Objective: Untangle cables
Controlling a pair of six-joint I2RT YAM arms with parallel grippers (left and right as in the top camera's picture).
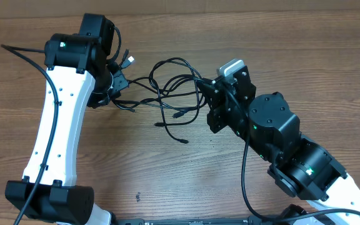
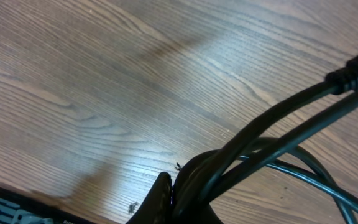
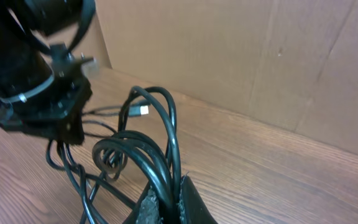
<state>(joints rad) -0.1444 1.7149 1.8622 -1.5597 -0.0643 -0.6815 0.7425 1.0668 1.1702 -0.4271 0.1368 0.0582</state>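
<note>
A tangle of thin black cables (image 1: 170, 94) hangs stretched between both grippers above the wooden table. My left gripper (image 1: 116, 80) is shut on the cables' left end, where a silver plug (image 1: 130, 60) sticks out. In the left wrist view thick black strands (image 2: 272, 134) run up from the closed jaws (image 2: 179, 199). My right gripper (image 1: 210, 94) is shut on the right end of the tangle. In the right wrist view looped cables (image 3: 148, 146) rise from between its fingers (image 3: 169, 205), and a silver plug (image 3: 143, 111) shows beyond them. Loose ends (image 1: 181, 139) dangle toward the table.
The wooden table (image 1: 167, 181) lies under both arms. A brown cardboard wall (image 3: 241, 56) stands along the far edge. The left arm's white link (image 1: 58, 131) runs down the left side; the right arm's black body (image 1: 280, 134) fills the lower right.
</note>
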